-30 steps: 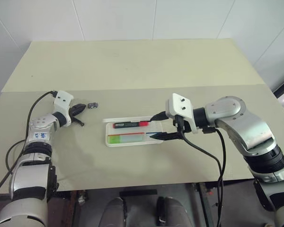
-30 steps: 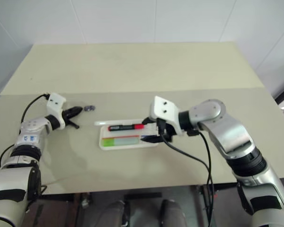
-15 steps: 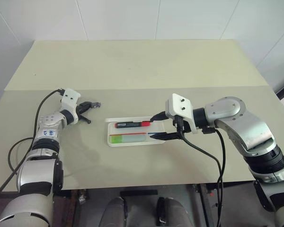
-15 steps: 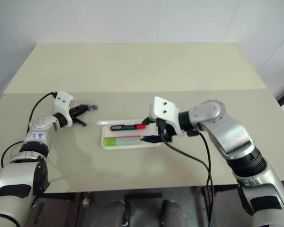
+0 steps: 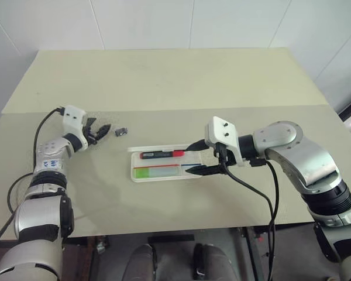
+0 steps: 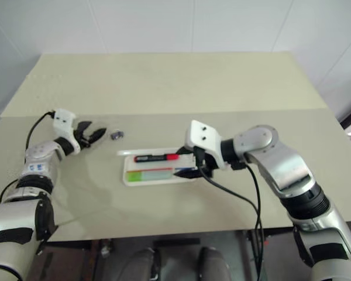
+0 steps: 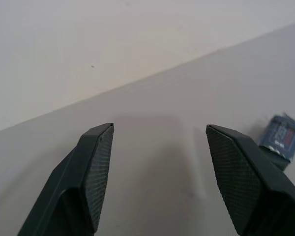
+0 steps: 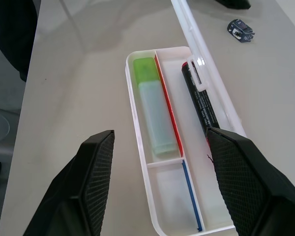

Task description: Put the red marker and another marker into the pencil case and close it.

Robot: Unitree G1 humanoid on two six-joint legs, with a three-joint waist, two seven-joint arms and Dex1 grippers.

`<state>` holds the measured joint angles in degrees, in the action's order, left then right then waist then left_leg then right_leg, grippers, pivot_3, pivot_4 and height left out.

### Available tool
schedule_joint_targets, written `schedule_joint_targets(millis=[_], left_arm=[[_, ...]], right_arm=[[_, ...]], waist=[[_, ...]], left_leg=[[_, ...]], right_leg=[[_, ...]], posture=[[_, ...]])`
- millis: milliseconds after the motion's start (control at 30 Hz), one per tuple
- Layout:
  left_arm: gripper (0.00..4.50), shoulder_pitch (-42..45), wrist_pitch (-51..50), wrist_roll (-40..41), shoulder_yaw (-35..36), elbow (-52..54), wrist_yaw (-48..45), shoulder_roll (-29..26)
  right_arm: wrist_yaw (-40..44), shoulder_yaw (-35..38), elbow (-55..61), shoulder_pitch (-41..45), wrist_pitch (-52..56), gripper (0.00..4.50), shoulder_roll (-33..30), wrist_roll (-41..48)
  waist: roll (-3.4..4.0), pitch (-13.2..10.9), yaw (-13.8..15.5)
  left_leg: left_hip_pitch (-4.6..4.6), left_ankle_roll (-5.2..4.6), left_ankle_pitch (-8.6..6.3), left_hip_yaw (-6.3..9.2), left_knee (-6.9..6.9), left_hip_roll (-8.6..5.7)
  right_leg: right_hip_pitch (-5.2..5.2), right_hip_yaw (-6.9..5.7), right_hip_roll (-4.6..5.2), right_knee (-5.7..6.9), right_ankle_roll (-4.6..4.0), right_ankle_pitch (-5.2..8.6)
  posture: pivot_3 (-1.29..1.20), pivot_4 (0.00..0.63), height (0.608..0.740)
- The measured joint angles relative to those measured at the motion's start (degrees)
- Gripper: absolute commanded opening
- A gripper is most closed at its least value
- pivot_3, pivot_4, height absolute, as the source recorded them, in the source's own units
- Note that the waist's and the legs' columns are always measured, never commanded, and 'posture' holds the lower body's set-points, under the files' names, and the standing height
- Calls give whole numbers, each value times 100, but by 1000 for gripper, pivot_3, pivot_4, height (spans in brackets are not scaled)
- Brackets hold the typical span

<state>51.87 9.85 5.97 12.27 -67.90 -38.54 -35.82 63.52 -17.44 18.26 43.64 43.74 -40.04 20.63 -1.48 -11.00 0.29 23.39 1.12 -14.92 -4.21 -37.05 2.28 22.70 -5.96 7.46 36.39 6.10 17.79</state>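
Picking up the small dark object comes next: with both markers inside the pencil case [image 8: 179, 147], my right gripper [image 5: 194, 158], open and empty, straddles its end; I'd grasp the object squarely, left gripper [image 5: 98, 130] wide, empty

Print on red marker [image 8: 202, 105] barrel too small to read; small blue object [image 7: 281, 141] label illegible too.

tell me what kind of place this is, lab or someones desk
Probably a lab or test bench rather than a personal desk. A plain beige table stands against a bare white panelled wall, holding little besides a white pencil case with two markers and a small dark object, and cables trail from both arms.
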Motion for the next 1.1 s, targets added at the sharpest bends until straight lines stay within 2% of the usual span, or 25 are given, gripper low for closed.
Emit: schedule_joint_targets(millis=[67,167,233,267,467,667,1100], left_arm=[[3150,-102,-62,46,25,55,-206,-98],[3723,-245,-305,358,205,294,-856,-152],[4360,-305,-435,458,233,477,-1169,-222],[4475,-307,-444,465,232,541,-1199,-241],[4475,-305,-563,451,88,675,-1211,-180],[4475,-94,-634,402,-79,507,-1238,122],[4475,167,-512,-176,-649,177,-1284,323]], right_arm=[[0,0,10,-2,7,3149,-1,19],[-3,1,17,-3,9,3149,-4,32],[-5,1,19,-3,10,3149,-4,35],[-7,1,19,-3,10,3149,-4,35],[-29,1,20,-3,9,3149,-1,36],[-66,1,28,-3,10,3149,-1,33],[-179,1,85,-15,61,3149,-1,37]], waist=[[0,0,-34],[0,0,-46],[0,0,-52],[0,0,-49],[0,0,-39],[-1,0,-37],[-1,0,-39]], left_leg=[[0,0,0,0,1,0],[0,2,-1,0,0,7],[0,3,-1,-2,0,9],[-1,3,-1,-2,0,10],[0,2,-2,-4,-2,9],[1,2,-2,-4,-4,9],[0,2,-3,-9,-4,10]], right_leg=[[0,0,0,1,0,0],[1,-1,-4,1,0,0],[1,-1,-6,1,0,0],[1,0,-6,2,0,0],[1,1,-5,1,0,0],[1,1,-5,1,0,0],[2,1,-5,1,0,0]], posture=[[0,150,740],[0,150,740],[0,150,740],[0,150,740],[0,150,740],[0,150,740],[0,150,740]])
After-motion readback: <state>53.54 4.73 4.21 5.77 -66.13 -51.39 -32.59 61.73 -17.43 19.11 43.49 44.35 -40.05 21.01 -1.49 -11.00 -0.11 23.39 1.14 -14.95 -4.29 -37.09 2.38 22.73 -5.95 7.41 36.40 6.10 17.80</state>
